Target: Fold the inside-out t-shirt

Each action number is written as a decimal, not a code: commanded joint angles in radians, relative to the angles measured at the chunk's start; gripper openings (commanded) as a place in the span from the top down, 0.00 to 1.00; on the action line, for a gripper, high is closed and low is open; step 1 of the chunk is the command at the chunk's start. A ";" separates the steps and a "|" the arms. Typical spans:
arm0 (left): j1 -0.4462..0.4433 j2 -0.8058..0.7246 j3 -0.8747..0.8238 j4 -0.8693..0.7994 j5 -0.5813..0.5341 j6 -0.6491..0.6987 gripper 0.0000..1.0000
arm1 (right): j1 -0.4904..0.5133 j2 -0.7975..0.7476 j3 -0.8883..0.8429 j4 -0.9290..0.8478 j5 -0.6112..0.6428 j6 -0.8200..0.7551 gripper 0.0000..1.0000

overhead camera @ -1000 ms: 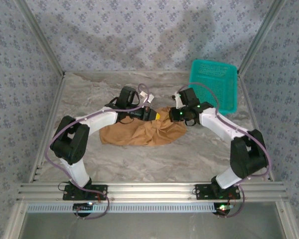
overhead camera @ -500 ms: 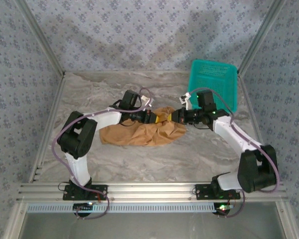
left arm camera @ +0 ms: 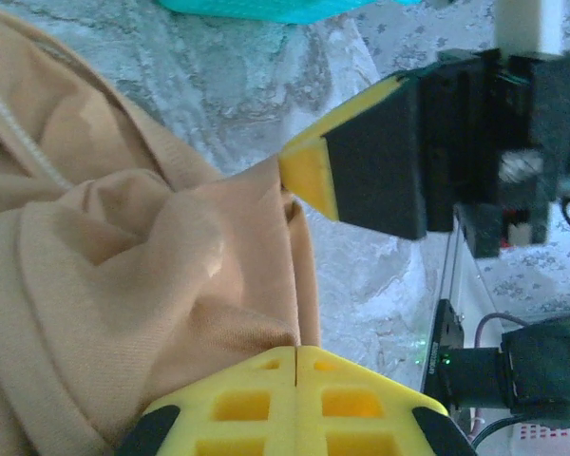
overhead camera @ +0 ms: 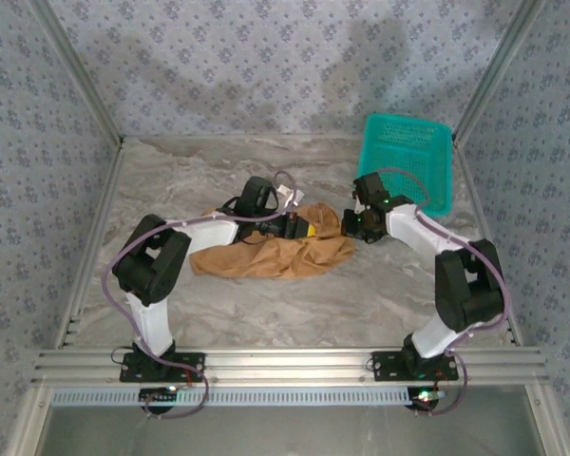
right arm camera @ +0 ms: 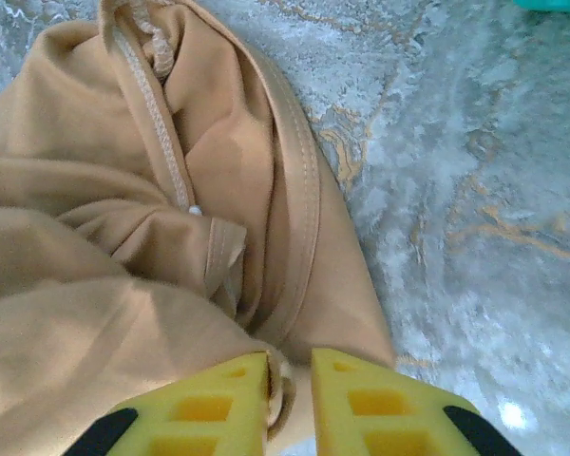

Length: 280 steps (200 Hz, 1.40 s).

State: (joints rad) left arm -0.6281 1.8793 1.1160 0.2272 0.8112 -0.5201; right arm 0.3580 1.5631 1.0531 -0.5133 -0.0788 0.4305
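Observation:
The inside-out t-shirt (overhead camera: pixel 275 249) lies crumpled in a tan heap in the middle of the marble table (overhead camera: pixel 294 304). My left gripper (overhead camera: pixel 309 226) reaches in from the left to the heap's upper right edge. In the left wrist view its yellow jaws (left arm camera: pixel 295 351) are pressed together with a fold of the t-shirt (left arm camera: pixel 152 266) pinched at their tips. My right gripper (overhead camera: pixel 349 224) sits at the same corner from the right. Its jaws (right arm camera: pixel 290 366) stand slightly apart over the t-shirt's hem (right arm camera: pixel 299 218), with a loose edge of fabric in the gap. One right-gripper finger (left arm camera: pixel 309 176) shows just beyond the fabric.
A teal mesh basket (overhead camera: pixel 408 161) stands at the back right, close behind the right arm. Patterned walls and metal frame posts enclose the table, and an aluminium rail (overhead camera: pixel 285 366) runs along the near edge.
The right gripper's jaws, shut before, have parted slightly at the shirt's right corner. The right arm's elbow swung out and back. The left gripper has edged right, still shut.

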 commanded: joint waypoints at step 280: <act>0.053 0.029 -0.004 0.200 -0.063 -0.167 1.00 | 0.063 -0.309 -0.181 0.542 -0.361 0.174 1.00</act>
State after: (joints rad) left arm -0.5858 1.8694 1.1099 0.3271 0.7635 -0.6209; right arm 0.4587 1.3483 0.9333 -0.2100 -0.2272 0.6197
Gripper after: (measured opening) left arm 0.038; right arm 0.045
